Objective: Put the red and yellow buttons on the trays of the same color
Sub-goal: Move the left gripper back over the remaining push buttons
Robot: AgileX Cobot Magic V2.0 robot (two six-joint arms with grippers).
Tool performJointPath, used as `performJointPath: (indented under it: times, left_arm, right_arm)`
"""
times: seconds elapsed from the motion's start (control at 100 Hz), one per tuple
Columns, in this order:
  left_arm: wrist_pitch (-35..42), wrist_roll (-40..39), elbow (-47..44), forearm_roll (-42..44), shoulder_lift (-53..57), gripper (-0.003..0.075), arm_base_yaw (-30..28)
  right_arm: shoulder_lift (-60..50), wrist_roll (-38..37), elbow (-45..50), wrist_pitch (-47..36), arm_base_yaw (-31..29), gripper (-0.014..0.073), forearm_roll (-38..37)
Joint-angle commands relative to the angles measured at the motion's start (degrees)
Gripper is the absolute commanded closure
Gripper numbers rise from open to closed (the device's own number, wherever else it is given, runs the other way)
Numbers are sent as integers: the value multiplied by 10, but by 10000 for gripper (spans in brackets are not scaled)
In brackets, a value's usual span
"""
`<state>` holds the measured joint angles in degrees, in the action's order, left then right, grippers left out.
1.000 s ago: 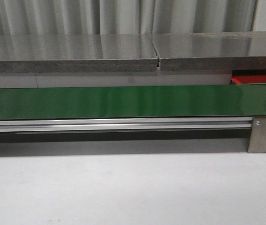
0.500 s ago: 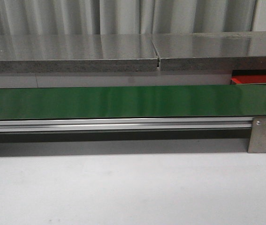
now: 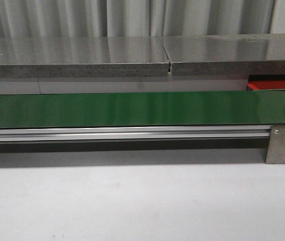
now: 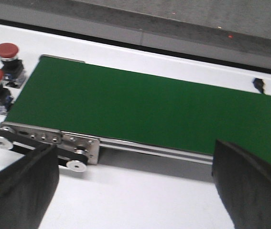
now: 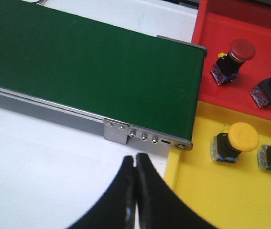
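No change to log in the front view: across the earlier pictures and now, the green belt (image 3: 132, 108) and the red tray (image 3: 275, 85) corner past its right end sit in the same spots, and no arm or button has come into that view. The wrist views have no earlier pictures, so any change there can't be told.
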<state>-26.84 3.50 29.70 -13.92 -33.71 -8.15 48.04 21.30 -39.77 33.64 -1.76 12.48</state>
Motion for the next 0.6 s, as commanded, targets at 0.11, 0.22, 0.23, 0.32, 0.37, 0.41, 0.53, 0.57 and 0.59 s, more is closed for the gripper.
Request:
performJointPath:
  times: [0.11, 0.22, 0.23, 0.32, 0.37, 0.41, 0.53, 0.57, 0.59]
  left_arm:
    - [51, -17, 118, -11, -153, 100, -80]
    - [49, -17, 176, -16, -245, 99, -106]
    - [48, -17, 184, -16, -251, 99, -108]
    - [31, -17, 234, -16, -324, 99, -119]
    - [21, -17, 261, -17, -361, 99, -126]
    - [15, -17, 283, -20, -390, 99, -132]
    - [-8, -17, 339, -37, -461, 100, -152]
    - [-19, -17, 352, -40, -480, 100, -160]
    - [-24, -17, 360, -41, -490, 100, -164]
  right_arm:
    - [-4, 3, -15, -33, 1, 662, 6]
    - [-4, 3, -15, -33, 1, 662, 6]
    - [-4, 3, -15, -33, 1, 662, 6]
    - [-4, 3, -15, -33, 1, 662, 6]
    - [-4, 3, -15, -33, 1, 662, 6]
    - [-4, 3, -15, -33, 1, 662, 6]
    - [-4, 3, -15, -33, 1, 662, 6]
    - [-4, 3, -15, -33, 1, 662, 6]
    - [-4, 3, -15, -33, 1, 662, 6]
